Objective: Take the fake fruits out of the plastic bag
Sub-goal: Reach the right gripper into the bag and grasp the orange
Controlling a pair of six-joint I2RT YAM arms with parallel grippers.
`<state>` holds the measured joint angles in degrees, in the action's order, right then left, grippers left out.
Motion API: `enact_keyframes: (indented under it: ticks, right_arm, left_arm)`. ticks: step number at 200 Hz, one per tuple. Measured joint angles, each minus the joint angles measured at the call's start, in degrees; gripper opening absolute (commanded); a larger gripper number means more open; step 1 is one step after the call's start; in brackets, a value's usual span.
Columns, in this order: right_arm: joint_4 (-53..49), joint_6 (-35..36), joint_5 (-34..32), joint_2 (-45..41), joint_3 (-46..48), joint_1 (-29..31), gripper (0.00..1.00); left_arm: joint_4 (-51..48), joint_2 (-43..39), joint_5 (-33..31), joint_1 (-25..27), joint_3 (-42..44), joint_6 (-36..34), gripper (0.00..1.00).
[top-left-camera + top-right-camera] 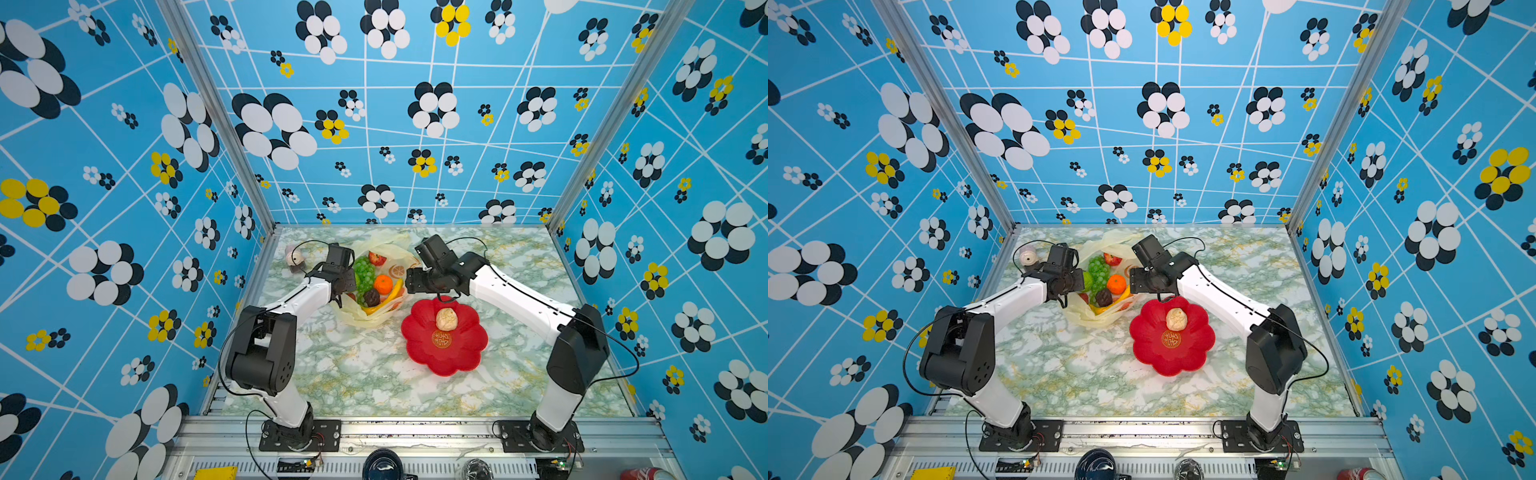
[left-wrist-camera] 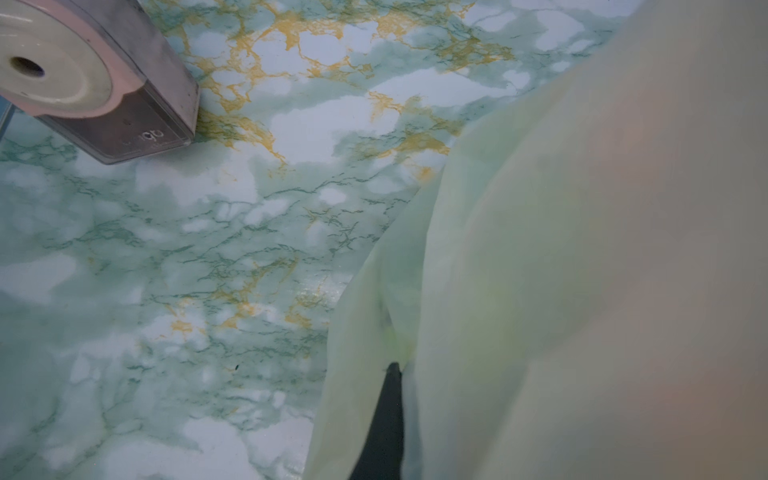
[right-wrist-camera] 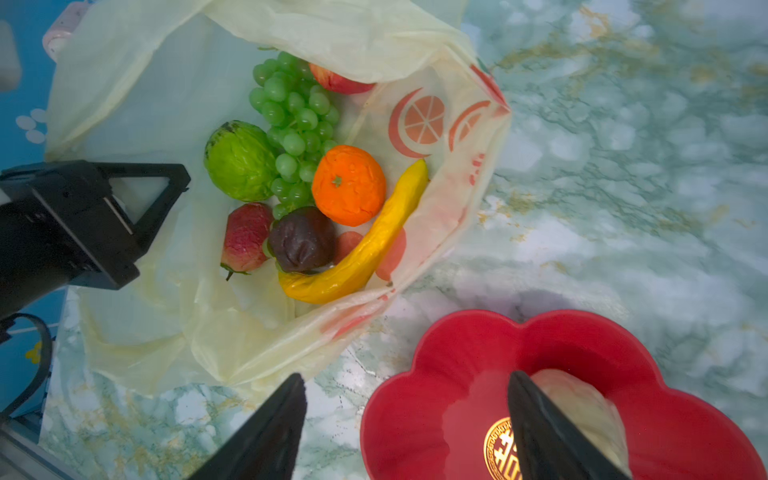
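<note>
Look, left fingers (image 2: 386,419) pressed together, apparently pinching the plastic bag (image 3: 166,324) rim so its mouth gapes, fake fruits (image 3: 348,185) piled inside, while right fingers (image 3: 270,432) hang spread and empty by the red plate (image 3: 582,345).

Left arm is up off its base with the elbow cocked, forearm running out toward 2 o'clock in both top views. The left gripper (image 2: 390,399) is clamped tight on a fold of the plastic bag (image 2: 540,249). Over on the right arm, the forearm reaches toward 10 o'clock, wrist tipped down, and the right gripper (image 3: 406,376) hangs with its jaws spread wide.
</note>
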<state>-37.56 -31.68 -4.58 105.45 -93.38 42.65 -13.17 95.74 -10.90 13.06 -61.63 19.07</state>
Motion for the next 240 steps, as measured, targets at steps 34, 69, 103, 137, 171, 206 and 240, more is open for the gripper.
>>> enact_keyframes:
  ticks: [34, 69, 103, 137, 171, 206, 240]
  right_arm:
    - [1.90, 2.21, 2.80, 9.92, -8.68, 0.83, 0.71]
    - [4.02, 4.33, 5.90, 18.80, -18.12, 0.94, 0.67]
    - [5.05, 5.62, 7.48, 26.27, -26.95, 1.51, 0.66]
    - [2.69, 7.41, 6.10, 30.82, -33.07, 1.75, 0.66]
    - [-0.83, 8.66, 4.02, 33.33, -36.68, 1.60, 0.69]
    - [-4.39, 9.16, 2.71, 35.89, -38.84, 1.29, 0.74]
    - [-7.13, 10.05, 1.68, 38.82, -41.64, 1.09, 0.77]
  left_arm:
    - [0.42, -1.18, 0.37, -0.74, 0.42, 0.87, 0.00]
    - [0.55, -1.38, 0.81, -2.29, 0.42, 1.53, 0.00]
    - [0.74, -1.38, 2.08, -4.02, 0.42, 2.36, 0.00]
    - [0.79, -1.38, 3.28, -4.33, 0.39, 2.40, 0.00]
    - [0.79, -1.36, 4.07, -4.33, 0.39, 2.40, 0.00]
    - [0.98, -0.94, 4.11, -4.33, 0.39, 2.40, 0.00]
    - [1.03, 0.17, 4.33, -4.33, 0.39, 2.40, 0.00]
